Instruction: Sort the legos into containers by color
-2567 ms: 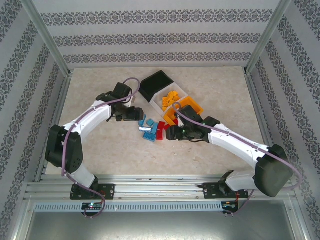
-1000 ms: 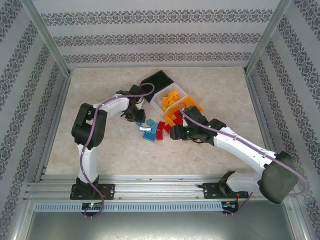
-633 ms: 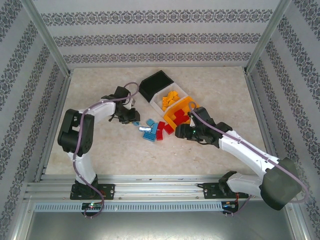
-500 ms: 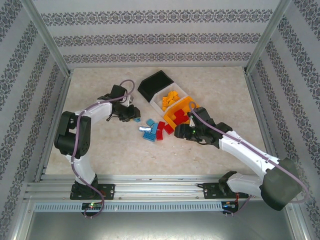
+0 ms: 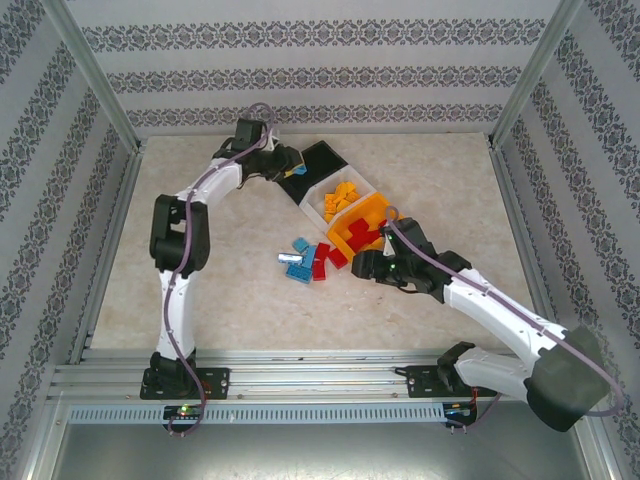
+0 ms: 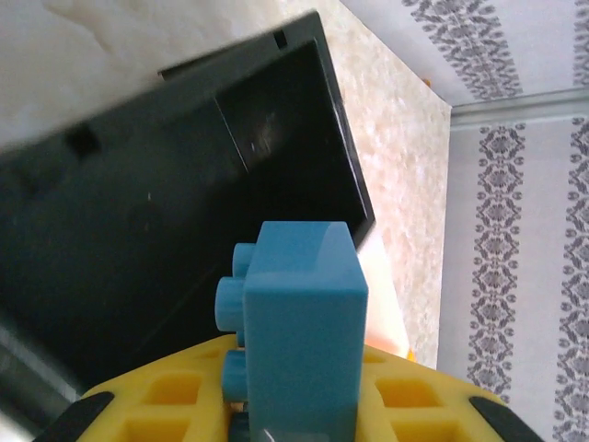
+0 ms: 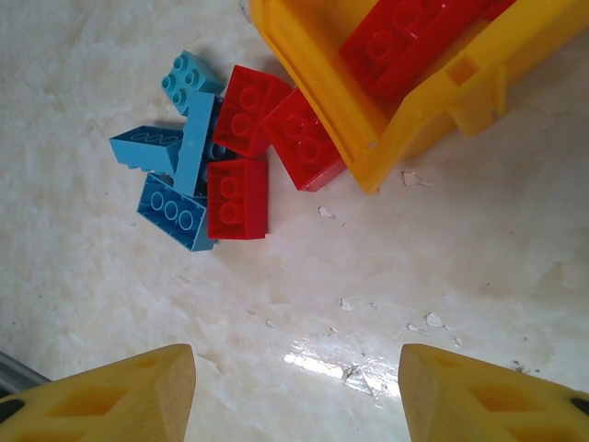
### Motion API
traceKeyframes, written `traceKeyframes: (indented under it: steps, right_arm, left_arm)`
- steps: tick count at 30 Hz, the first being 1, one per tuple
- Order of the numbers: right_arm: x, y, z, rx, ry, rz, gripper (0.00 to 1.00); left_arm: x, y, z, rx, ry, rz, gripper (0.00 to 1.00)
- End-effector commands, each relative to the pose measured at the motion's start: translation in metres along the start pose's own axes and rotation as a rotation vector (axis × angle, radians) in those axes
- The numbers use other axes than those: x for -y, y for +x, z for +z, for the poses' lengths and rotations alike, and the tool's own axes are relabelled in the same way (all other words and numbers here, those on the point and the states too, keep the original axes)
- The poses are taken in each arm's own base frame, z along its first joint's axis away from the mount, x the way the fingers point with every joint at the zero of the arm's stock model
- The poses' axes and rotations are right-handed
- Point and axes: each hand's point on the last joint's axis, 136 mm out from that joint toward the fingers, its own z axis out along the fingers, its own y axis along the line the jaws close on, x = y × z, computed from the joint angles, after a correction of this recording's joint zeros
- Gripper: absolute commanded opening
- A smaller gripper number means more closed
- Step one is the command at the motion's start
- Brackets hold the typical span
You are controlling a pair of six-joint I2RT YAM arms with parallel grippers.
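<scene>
My left gripper (image 5: 290, 167) is shut on a blue lego (image 6: 299, 331) and holds it over the near edge of the black container (image 5: 322, 160), whose dark inside (image 6: 175, 230) lies behind the brick. The white container (image 5: 332, 190) holds orange-yellow legos (image 5: 343, 197). The orange container (image 5: 378, 212) holds red legos (image 7: 414, 37). A loose pile of blue legos (image 7: 175, 210) and red legos (image 7: 236, 198) lies on the table in front of it. My right gripper (image 5: 358, 265) hangs open and empty over bare table (image 7: 294, 396), just near of the pile and the orange container's lip (image 7: 368, 147).
The marble-look tabletop (image 5: 200, 280) is ringed by patterned walls and an aluminium frame (image 5: 110, 110). The three containers stand joined in a diagonal row at the middle back. Small white flecks (image 7: 419, 322) dot the table under my right gripper.
My left arm has swung from beside the pile up and back to the black container, carrying the blue lego. My right gripper has drifted slightly right and stayed open.
</scene>
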Motion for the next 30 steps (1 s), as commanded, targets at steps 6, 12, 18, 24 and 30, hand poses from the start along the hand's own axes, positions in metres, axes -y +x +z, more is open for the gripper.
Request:
traceKeyframes:
  steps: [6, 12, 18, 24, 30]
  right_arm:
    - [0.014, -0.001, -0.014, 0.024, 0.03, 0.001, 0.61]
    - [0.015, -0.002, -0.017, 0.031, 0.031, 0.004, 0.62]
    - [0.01, -0.004, -0.018, 0.032, 0.018, 0.012, 0.62]
    - [0.009, -0.007, -0.019, 0.036, 0.022, 0.006, 0.62]
    - [0.003, -0.011, -0.018, 0.016, 0.022, -0.02, 0.62]
  left_arm:
    - [-0.004, -0.025, 0.031, -0.02, 0.001, -0.068, 0.31]
    - [-0.001, -0.022, 0.031, -0.034, -0.014, -0.045, 0.53]
    - [0.014, -0.017, 0.018, -0.034, -0.008, 0.0, 0.64]
    - [0.037, -0.005, -0.013, -0.028, -0.011, 0.091, 0.68]
    - [0.042, 0.028, -0.069, 0.001, -0.1, 0.238, 0.74]
